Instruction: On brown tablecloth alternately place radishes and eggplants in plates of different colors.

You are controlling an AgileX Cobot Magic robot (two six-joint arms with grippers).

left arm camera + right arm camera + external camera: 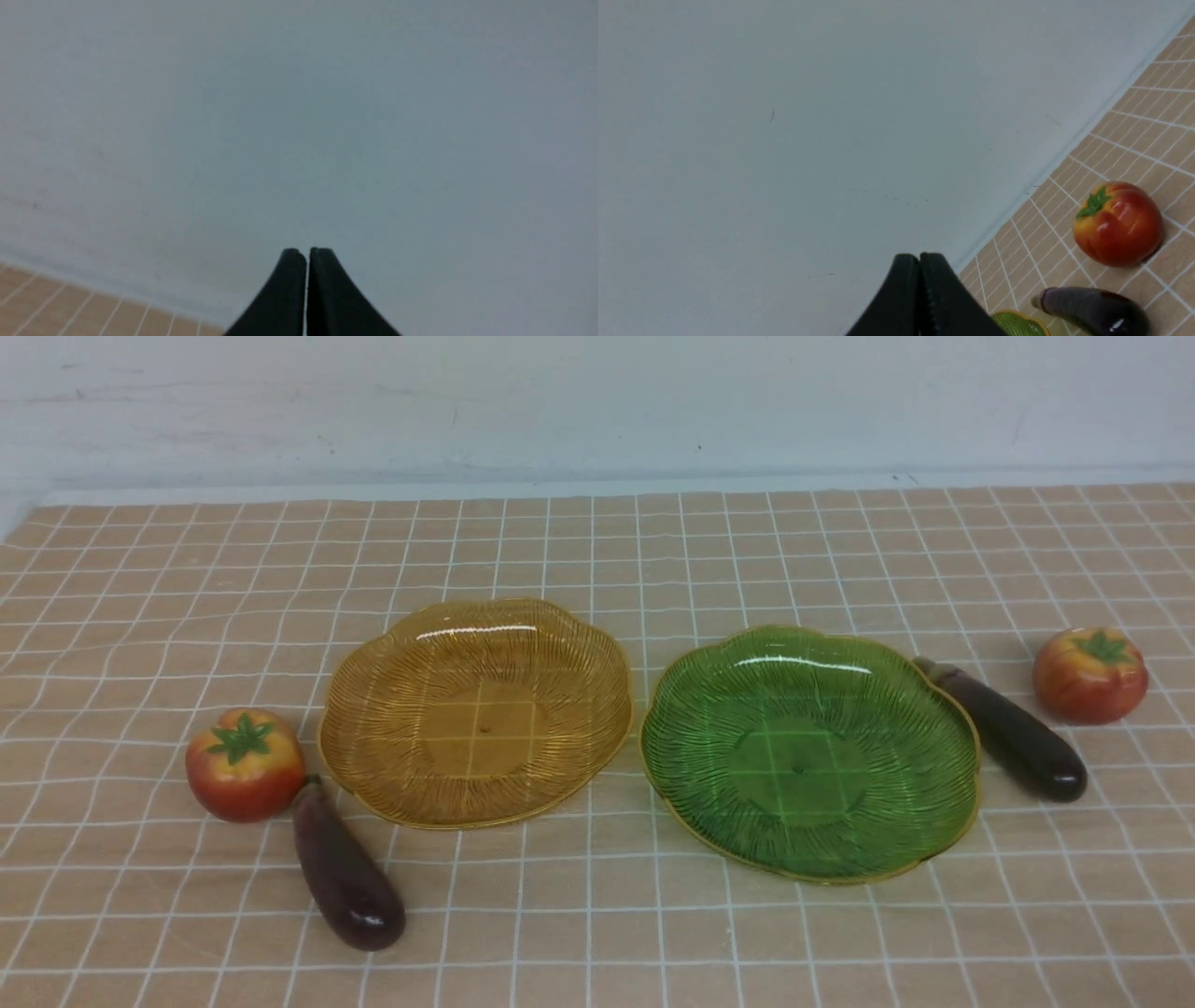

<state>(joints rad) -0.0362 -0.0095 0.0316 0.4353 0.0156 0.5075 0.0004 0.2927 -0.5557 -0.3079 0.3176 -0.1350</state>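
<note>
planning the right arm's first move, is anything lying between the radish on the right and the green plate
Yes: the right eggplant lies between the right radish and the green plate, its stem end at the plate's rim. Carrying the radish over it, not sliding, should probably clear it.

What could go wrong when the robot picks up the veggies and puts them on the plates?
1. The left radish sits against the stem end of the left eggplant, so grabbing one might nudge the other, and the round radish could roll.
2. The right eggplant lies right beside the rim of the green plate; reaching for it might bump the plate.
3. The green plate almost touches the amber plate, so one shove could shift both.
</note>
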